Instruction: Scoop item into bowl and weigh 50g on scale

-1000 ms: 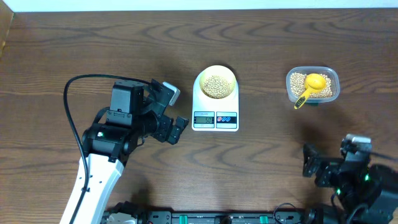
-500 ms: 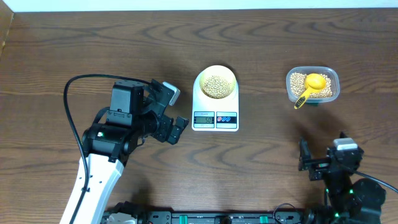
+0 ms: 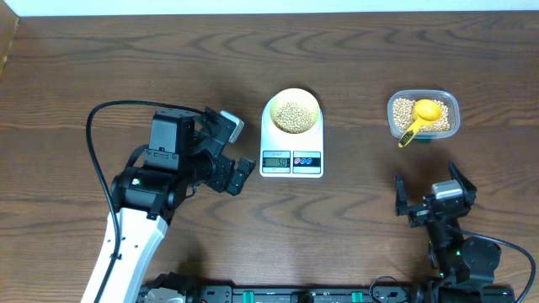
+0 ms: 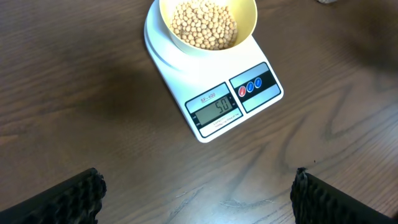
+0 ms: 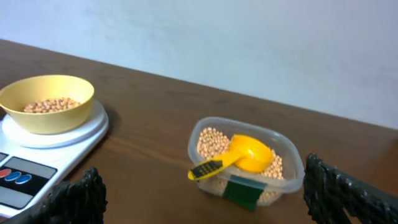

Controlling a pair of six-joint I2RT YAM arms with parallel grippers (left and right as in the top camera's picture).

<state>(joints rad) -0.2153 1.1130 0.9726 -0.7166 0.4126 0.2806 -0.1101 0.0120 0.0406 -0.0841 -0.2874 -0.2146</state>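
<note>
Left wrist view cuts off the far rim of the bowl (image 4: 247, 18); it holds beans (image 4: 204, 25) and sits on the scale (image 4: 205, 74). Both claws gape apart, empty: the left claw (image 3: 237, 147) is unmoved, while the right claw (image 3: 429, 183) has turned toward the tub (image 3: 456, 109).

Soft, even light, no glare.
Right wrist view slightly blurred; faint shadow beside the scale (image 4: 214, 109).

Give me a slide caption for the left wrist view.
Pale yellow bowl of beans sits on the white scale, display reading 50.
</note>
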